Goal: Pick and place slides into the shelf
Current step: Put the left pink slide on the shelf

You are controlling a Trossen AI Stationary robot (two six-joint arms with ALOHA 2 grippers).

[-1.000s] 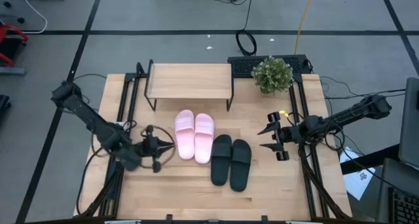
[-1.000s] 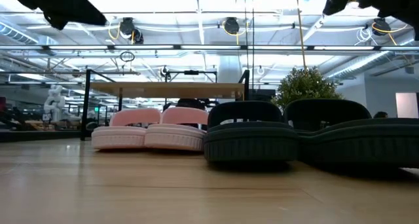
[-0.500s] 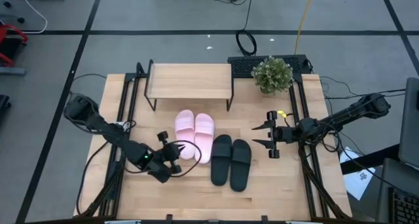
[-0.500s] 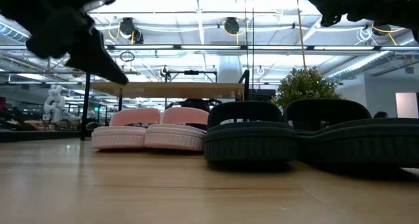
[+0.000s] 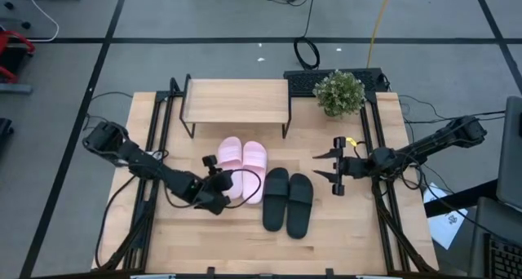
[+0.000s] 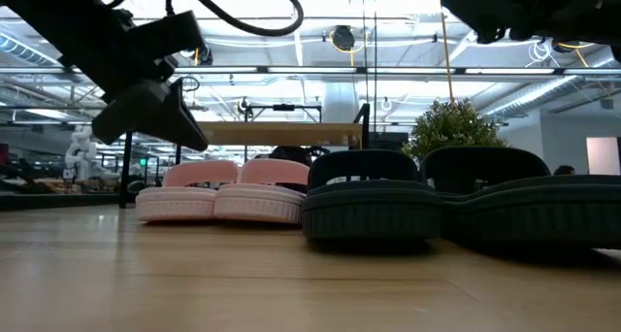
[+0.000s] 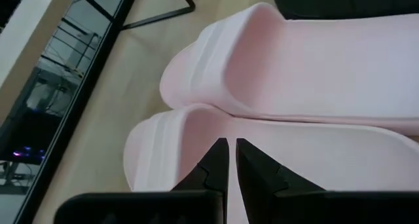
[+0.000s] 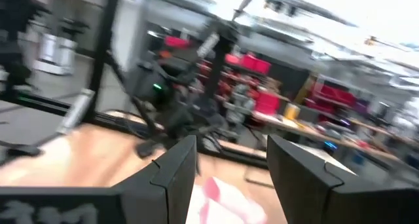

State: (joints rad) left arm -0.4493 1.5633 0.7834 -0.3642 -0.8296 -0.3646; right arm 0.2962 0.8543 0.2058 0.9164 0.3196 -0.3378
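The left gripper hangs over the near pink slide, jaws nearly together, holding nothing. The right gripper hovers beside the black slides, jaws partly open and empty.

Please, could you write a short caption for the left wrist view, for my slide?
Left gripper, fingers nearly shut, poised over the nearer pink slide of the pair.

The left gripper, fingers nearly together, hangs right over the near pink slide. The second pink slide lies touching it, a black slide beyond.
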